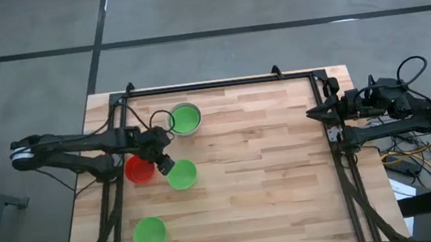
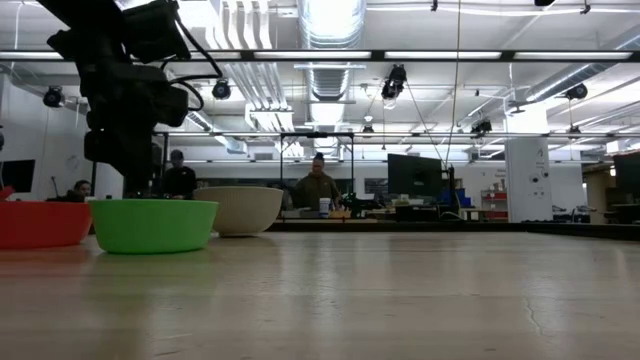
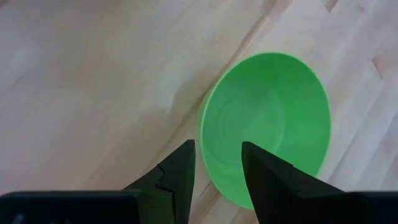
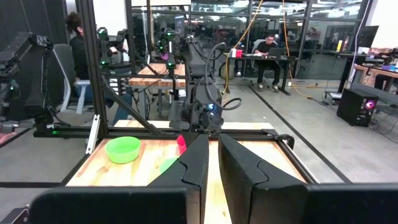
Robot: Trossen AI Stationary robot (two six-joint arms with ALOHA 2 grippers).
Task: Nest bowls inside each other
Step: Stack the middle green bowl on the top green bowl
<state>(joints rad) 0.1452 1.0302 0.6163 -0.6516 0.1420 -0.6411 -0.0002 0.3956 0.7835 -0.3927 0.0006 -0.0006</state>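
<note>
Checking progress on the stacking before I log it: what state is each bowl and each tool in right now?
white bowl: upright, holds a green bowl
nested green bowl: sits inside the white bowl
red bowl: upright, empty, alone
middle green bowl: upright, empty, not nested
near green bowl: upright, empty, apart from the rest
left tool: open, over the middle green bowl's rim
right tool: waiting at the table's right edge

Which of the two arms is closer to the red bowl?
The left. Its gripper hovers just beside the red bowl, over a green bowl; the right gripper waits at the table's far edge.
</note>
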